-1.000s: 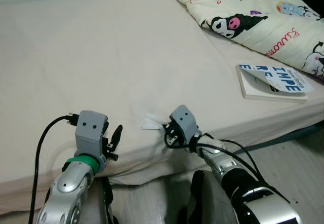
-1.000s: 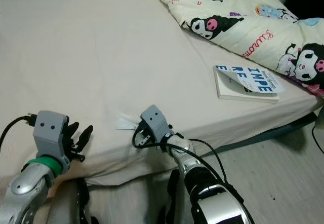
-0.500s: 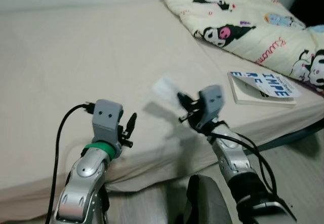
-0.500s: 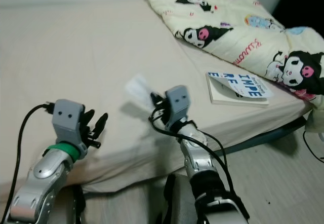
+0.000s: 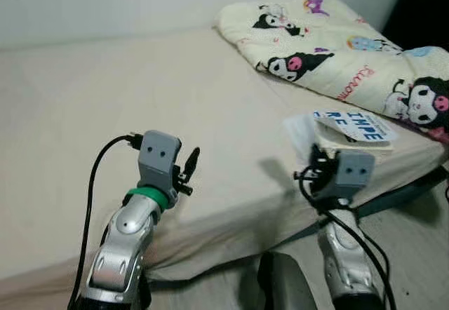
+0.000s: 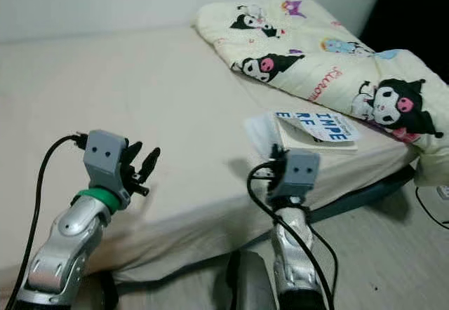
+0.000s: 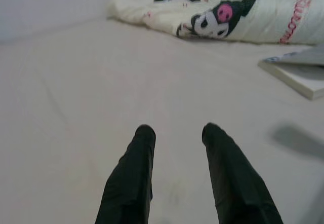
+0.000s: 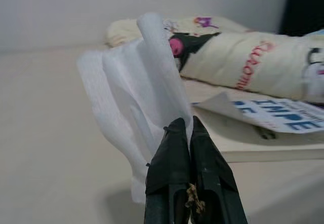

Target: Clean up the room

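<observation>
Lifted off the bed's edge since a second ago, the right gripper (image 8: 185,125) has swung toward the robot's right and now hangs in the air over the mattress, its two black fingers (image 8: 172,153) pinched tight on a crumpled white tissue (image 8: 134,97). Most of the tissue stands up past the fingertips (its shadow falls on the sheet just beside). Close beyond it a book (image 5: 354,129) lies flat on the bed (image 5: 105,106), against a cartoon-print blanket (image 5: 330,50). Over the near bed edge, the left gripper (image 7: 174,133) hovers, fingers parted, holding nothing.
</observation>
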